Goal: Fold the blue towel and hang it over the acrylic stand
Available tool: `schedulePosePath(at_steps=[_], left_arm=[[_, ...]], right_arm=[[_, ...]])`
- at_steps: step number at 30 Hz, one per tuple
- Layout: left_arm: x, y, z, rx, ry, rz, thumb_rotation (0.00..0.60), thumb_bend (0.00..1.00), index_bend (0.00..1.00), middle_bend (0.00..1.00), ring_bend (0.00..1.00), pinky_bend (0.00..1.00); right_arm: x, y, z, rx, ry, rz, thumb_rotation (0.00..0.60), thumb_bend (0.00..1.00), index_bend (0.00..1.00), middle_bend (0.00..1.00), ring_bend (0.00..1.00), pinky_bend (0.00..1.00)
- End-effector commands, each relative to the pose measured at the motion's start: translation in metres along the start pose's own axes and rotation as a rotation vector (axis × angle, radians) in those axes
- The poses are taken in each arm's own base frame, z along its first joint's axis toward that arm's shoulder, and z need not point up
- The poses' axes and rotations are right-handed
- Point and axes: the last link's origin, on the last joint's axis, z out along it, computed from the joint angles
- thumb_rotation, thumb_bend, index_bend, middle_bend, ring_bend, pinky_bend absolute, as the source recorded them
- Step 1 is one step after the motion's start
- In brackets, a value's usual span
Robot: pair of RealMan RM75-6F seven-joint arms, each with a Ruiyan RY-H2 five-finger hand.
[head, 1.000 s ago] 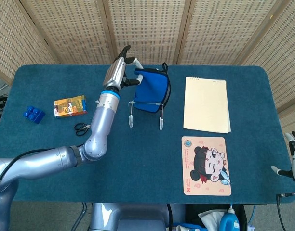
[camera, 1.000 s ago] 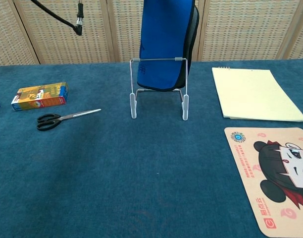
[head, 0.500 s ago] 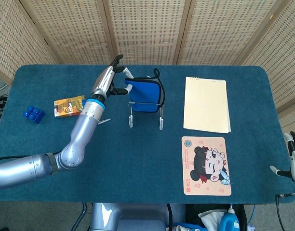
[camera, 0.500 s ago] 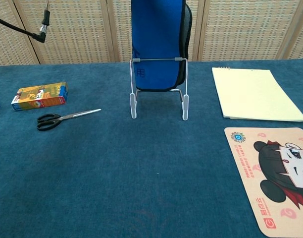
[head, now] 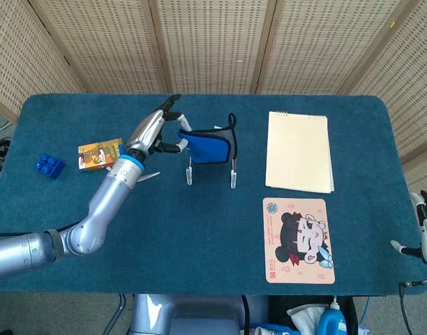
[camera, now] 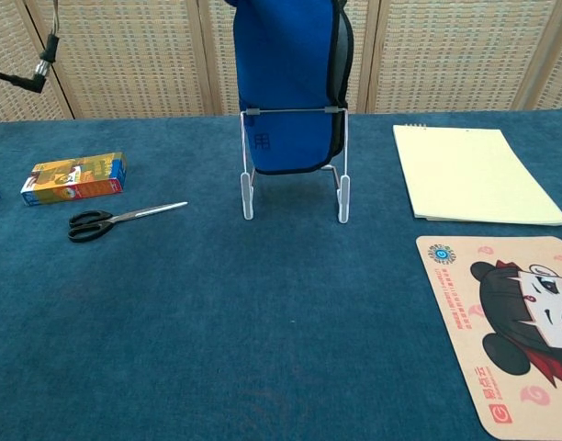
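Across the blue felt counter (head: 199, 230), the folded blue towel (head: 208, 146) sits about as low on the clear acrylic stand (camera: 295, 165) as a second ago; left hand (head: 152, 132) fingers still pinch its edge, so taking it off looks barely begun.

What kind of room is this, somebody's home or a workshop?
Most likely a lab or test setup, not a home: a table under blue cloth, woven screens closing it in, and unrelated props laid out, such as scissors and a notepad.
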Motion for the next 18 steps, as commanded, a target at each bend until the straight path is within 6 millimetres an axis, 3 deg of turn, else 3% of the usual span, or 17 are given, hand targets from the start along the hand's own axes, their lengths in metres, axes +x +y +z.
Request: schedulePosePath(at_steps=[1,5,18], left_arm=[[-0.004,-0.012,-0.006,0.016,-0.013,0.078,0.600,0.44,0.91,0.00,0.00,0.00],[-0.011,-0.031,-0.012,0.049,-0.033,0.154,0.600,0.44,0.91,0.00,0.00,0.00],[-0.044,-0.056,-0.013,0.022,-0.081,0.276,0.600,0.45,0.91,0.00,0.00,0.00]], right_arm=[[0.000,0.000,0.000,0.000,0.001,0.000,0.600,0.00,0.00,0.00,0.00,0.00],[0.001,0.000,-0.001,0.004,0.005,0.002,0.600,0.00,0.00,0.00,0.00,0.00],[0.002,-0.002,-0.004,0.012,0.006,0.001,0.600,0.00,0.00,0.00,0.00,0.00]])
